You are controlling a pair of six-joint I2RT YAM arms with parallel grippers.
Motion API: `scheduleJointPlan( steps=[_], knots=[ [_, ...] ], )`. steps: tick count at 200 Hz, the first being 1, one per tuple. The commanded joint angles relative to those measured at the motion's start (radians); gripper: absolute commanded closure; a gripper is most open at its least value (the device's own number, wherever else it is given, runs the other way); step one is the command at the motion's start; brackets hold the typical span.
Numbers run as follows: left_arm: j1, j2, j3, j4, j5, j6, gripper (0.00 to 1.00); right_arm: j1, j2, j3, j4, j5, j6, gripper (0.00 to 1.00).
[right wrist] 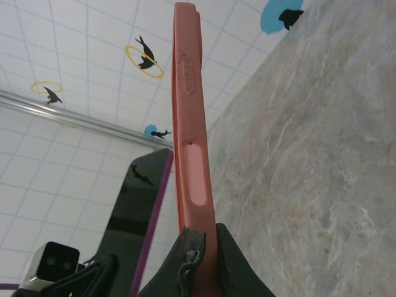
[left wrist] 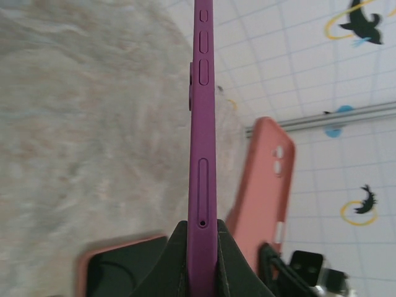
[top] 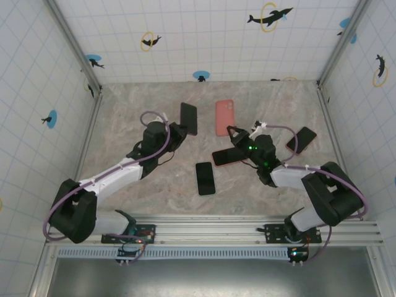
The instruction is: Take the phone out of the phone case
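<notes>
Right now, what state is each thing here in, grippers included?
Left gripper: shut on purple phone, held on edge.
Right gripper: shut on salmon case, no phone inside it.
Salmon case: held up off the table in the right gripper.
Black phone: bare, flat, screen dark.
Red-cased phone: flat, in its case.

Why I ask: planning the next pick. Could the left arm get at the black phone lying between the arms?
Probably not: nothing blocks the black phone, but the left tool is shut on a purple phone.
</notes>
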Motion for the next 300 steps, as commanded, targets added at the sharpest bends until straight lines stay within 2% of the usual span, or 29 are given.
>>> scheduleJointPlan(
  steps=[1, 71, 99, 146, 178, 229, 251, 300],
  knots=[
    [0.083, -0.042, -0.058, 0.135, 0.096, 0.077, 0.91, 0.029, 0.036, 0.06, 0.009, 0.022, 0.008, 1.0],
    [0.4, 0.045, -0.229, 0.361, 0.388, 0.118, 0.91, 0.11, 0.157, 0.145, 0.016, 0.029, 0.038, 1.0],
    [0.517, 0.106, -0.234, 0.364, 0.507, 0.166, 0.9, 0.142, 0.196, 0.189, -0.019, 0.042, 0.058, 1.0],
    [0.679, 0.223, -0.236, 0.397, 0.624, 0.212, 0.87, 0.203, 0.276, 0.308, -0.122, 0.067, 0.063, 1.0],
    [0.753, 0.316, -0.204, 0.392, 0.705, 0.248, 0.87, 0.23, 0.348, 0.407, -0.181, 0.067, 0.066, 1.0],
    [0.834, 0.415, -0.108, 0.268, 0.798, 0.344, 0.84, 0.27, 0.433, 0.512, -0.264, 0.067, 0.062, 1.0],
    [0.843, 0.453, -0.088, 0.242, 0.802, 0.355, 0.82, 0.283, 0.468, 0.553, -0.295, 0.073, 0.069, 1.0],
    [0.842, 0.484, -0.11, 0.293, 0.756, 0.302, 0.83, 0.316, 0.545, 0.634, -0.319, 0.081, 0.087, 1.0]
  ],
)
